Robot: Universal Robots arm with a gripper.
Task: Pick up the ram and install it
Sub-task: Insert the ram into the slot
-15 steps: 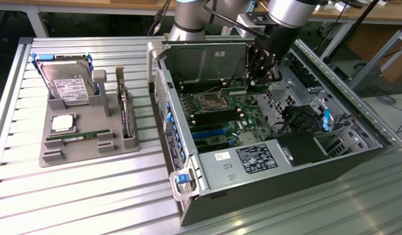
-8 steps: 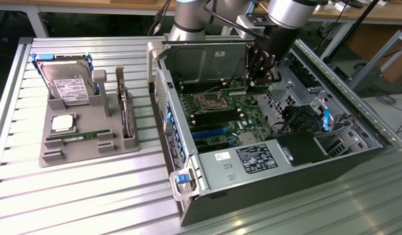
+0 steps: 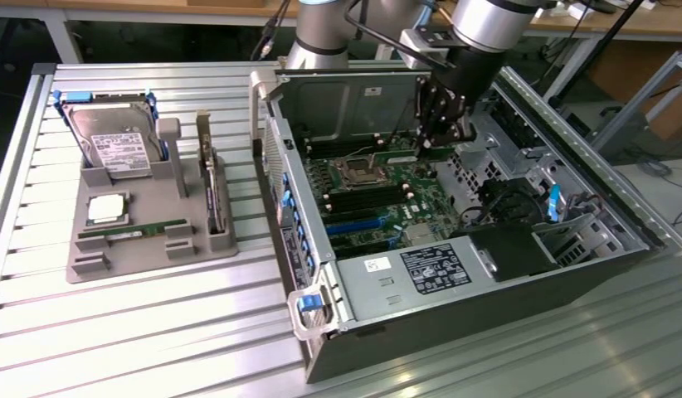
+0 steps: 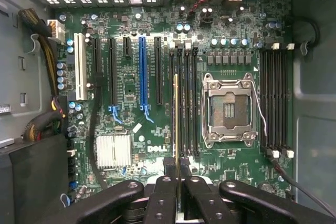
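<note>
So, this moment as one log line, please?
gripper: shut on ram | ram: at memory slots, beside CPU socket | seated: cannot tell

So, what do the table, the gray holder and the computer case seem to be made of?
Table: probably aluminium with a brushed silver finish. It is built of ribbed slats that give a soft glare.
Gray holder: likely plastic, matte. It is an even gray with no reflections.
Computer case: seems to be sheet metal, dark outside and bare silver inside, with thin bent panels.
</note>
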